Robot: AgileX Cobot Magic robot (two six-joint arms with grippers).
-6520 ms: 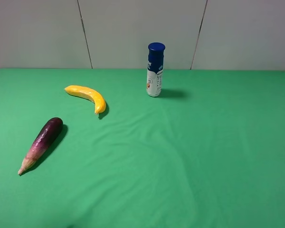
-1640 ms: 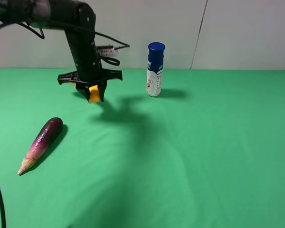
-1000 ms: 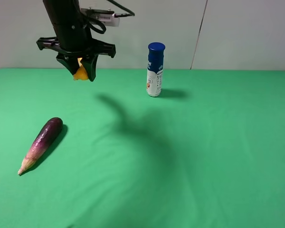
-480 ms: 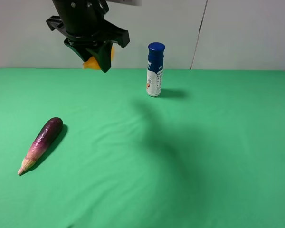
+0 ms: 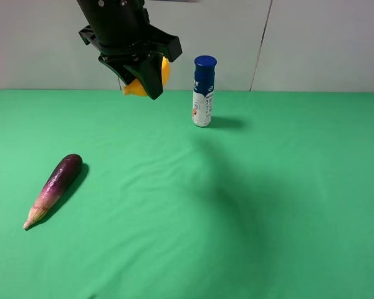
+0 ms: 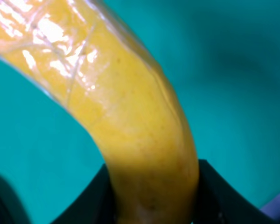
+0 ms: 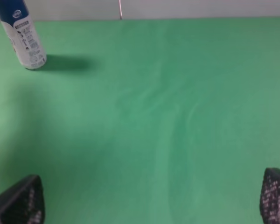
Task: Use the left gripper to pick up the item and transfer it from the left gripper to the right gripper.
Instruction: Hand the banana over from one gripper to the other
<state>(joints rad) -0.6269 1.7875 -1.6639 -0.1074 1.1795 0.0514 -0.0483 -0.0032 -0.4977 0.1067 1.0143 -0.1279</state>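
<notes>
My left gripper point(image 5: 144, 84) is shut on the yellow banana point(image 5: 164, 71) and holds it high above the green table, near the back and left of the bottle. In the left wrist view the banana point(image 6: 130, 121) fills the frame, clamped between the black fingers point(image 6: 214, 191). My right gripper point(image 7: 151, 205) is out of the exterior high view; its wrist view shows two black fingertips point(image 7: 18, 200) wide apart with only green cloth between them.
A blue-capped white bottle point(image 5: 203, 91) stands upright at the back centre; it also shows in the right wrist view point(image 7: 23, 35). A purple eggplant point(image 5: 55, 187) lies on the left of the green cloth point(image 5: 237, 205). A grey wall rises behind the table.
My left gripper took the banana off the table, lifted it high and has carried it to the right toward the bottle. The eggplant and bottle have not moved.
</notes>
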